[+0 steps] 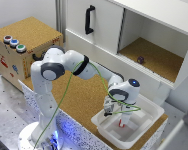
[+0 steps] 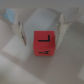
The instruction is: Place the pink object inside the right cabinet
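Observation:
The pink object (image 1: pixel 123 122) is a small reddish-pink cube with black marks, lying on the floor of a white tray (image 1: pixel 146 116) at the table's front corner. My gripper (image 1: pixel 115 112) hangs low over the tray, just above the cube. In the wrist view the pink object (image 2: pixel 45 43) sits between the two fingers (image 2: pixel 19 31), which stand apart on either side of it without touching; the gripper (image 2: pixel 41 31) is open. The right cabinet (image 1: pixel 155 59), white-walled with a cork-brown floor, lies beyond the tray toward the exterior view's right.
A small dark purple object (image 1: pixel 140 59) sits on the cabinet floor. A white door with a black handle (image 1: pixel 89 20) closes the section beside it. A cork box (image 1: pixel 26 47) with coloured buttons (image 1: pixel 14 43) stands at the exterior view's left.

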